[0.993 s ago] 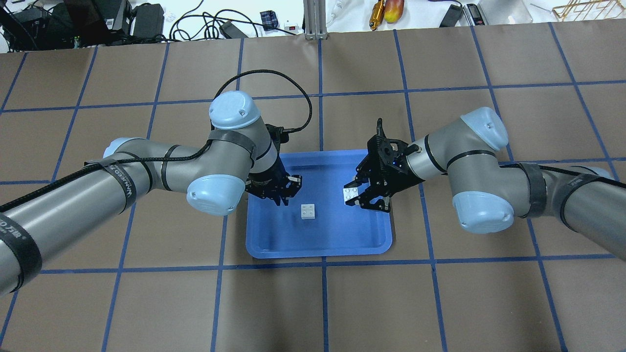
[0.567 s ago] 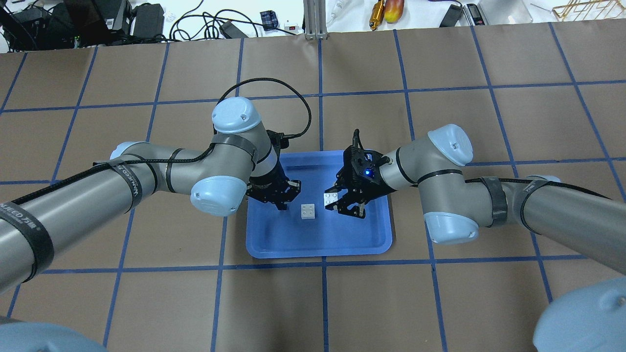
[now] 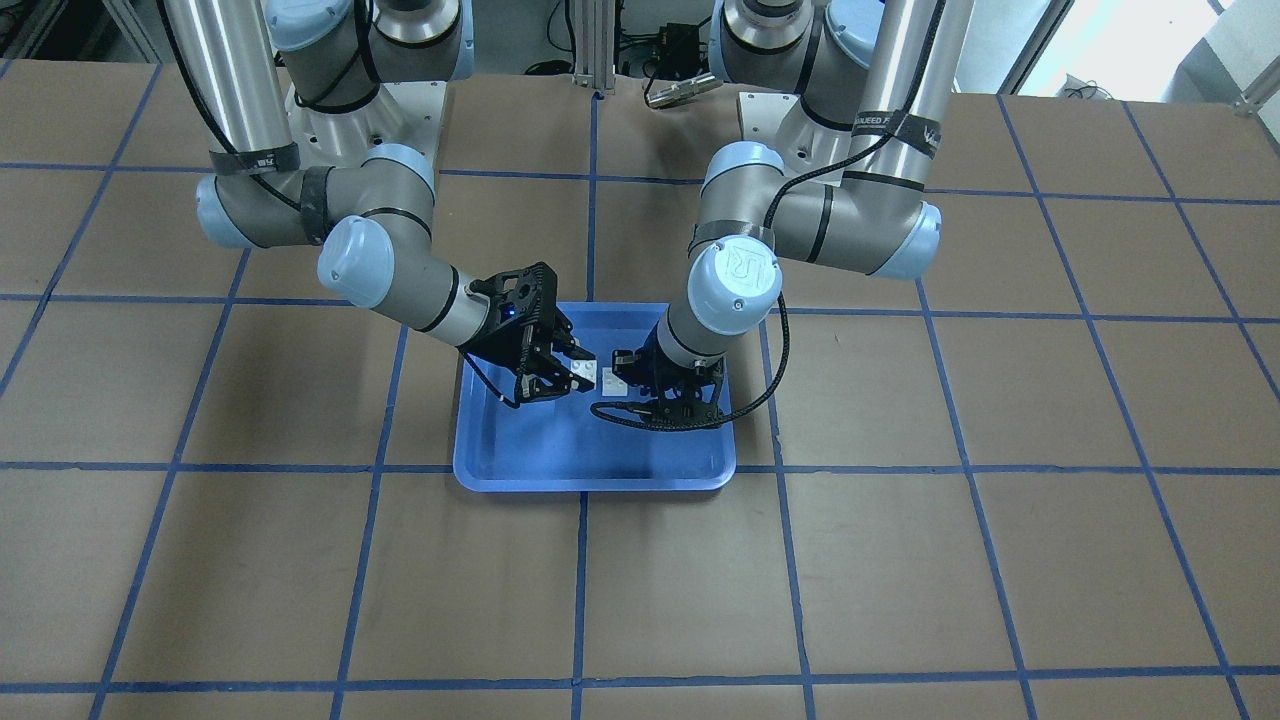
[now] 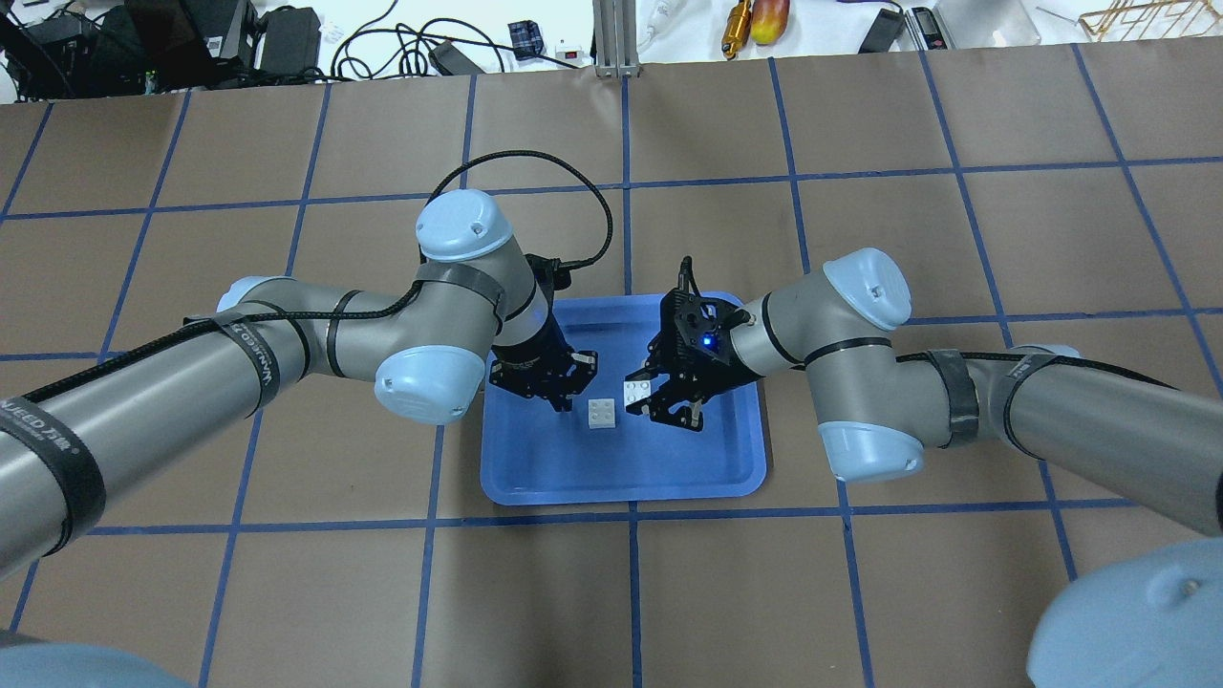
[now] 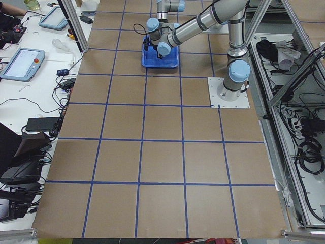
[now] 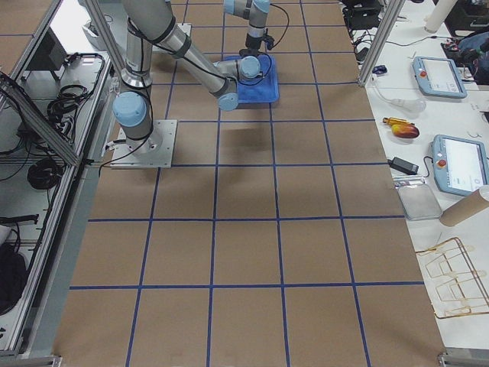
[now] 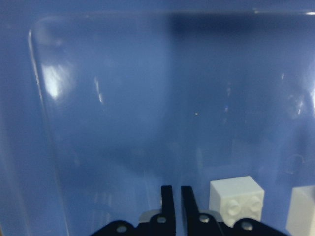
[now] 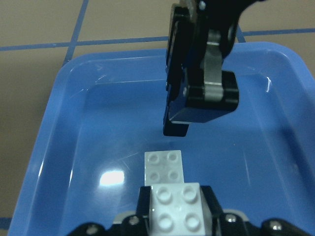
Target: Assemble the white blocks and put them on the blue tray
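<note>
One white block [image 4: 602, 413] lies studs up on the floor of the blue tray [image 4: 621, 496]. My right gripper [image 4: 638, 394] is shut on the second white block [image 4: 635, 391] and holds it just right of and slightly above the lying one. In the right wrist view the held block [image 8: 176, 209] sits right in front of the lying block [image 8: 165, 167]. My left gripper [image 4: 565, 399] is shut and empty, tips down close to the lying block's left side. In the left wrist view the lying block [image 7: 236, 199] is just right of the closed fingers [image 7: 167, 196].
The tray [image 3: 590, 482] rests on brown paper with a blue tape grid. Cables, a power brick and tools [image 4: 755, 24] lie on the white bench beyond the table's far edge. Both arms lean in over the tray from either side.
My right gripper has carried its white block leftward across the tray, up beside the lying block. My left gripper has shifted slightly right toward that block.
</note>
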Robot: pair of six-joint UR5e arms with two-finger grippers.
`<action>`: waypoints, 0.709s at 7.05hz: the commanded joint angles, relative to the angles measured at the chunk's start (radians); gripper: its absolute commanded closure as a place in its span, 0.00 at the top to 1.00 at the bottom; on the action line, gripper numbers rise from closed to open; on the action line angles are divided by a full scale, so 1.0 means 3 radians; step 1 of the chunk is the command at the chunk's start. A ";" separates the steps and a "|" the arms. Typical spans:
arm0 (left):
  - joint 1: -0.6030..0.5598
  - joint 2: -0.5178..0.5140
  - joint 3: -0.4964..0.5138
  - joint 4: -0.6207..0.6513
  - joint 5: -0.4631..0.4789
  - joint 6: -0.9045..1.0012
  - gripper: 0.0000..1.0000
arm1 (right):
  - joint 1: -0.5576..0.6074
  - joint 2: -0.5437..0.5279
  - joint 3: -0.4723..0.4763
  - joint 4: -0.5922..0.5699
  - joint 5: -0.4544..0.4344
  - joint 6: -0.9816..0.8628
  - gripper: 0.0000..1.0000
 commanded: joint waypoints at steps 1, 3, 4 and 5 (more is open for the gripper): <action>-0.0003 -0.0001 0.0000 0.0001 -0.0003 -0.0004 0.20 | 0.0006 0.0005 0.0009 -0.0005 0.0001 0.0017 0.24; -0.0008 0.0004 -0.0006 -0.0004 -0.0008 -0.0004 0.20 | 0.0046 0.0005 0.0009 -0.0056 -0.0004 0.0074 0.25; -0.0013 -0.0006 -0.0006 -0.0019 -0.0079 -0.0025 0.20 | 0.0047 0.0011 0.0009 -0.0061 -0.0004 0.0074 0.25; -0.0013 0.0004 -0.0006 -0.0009 -0.0079 -0.0040 0.20 | 0.0047 0.0016 0.0009 -0.0061 -0.0004 0.0074 0.26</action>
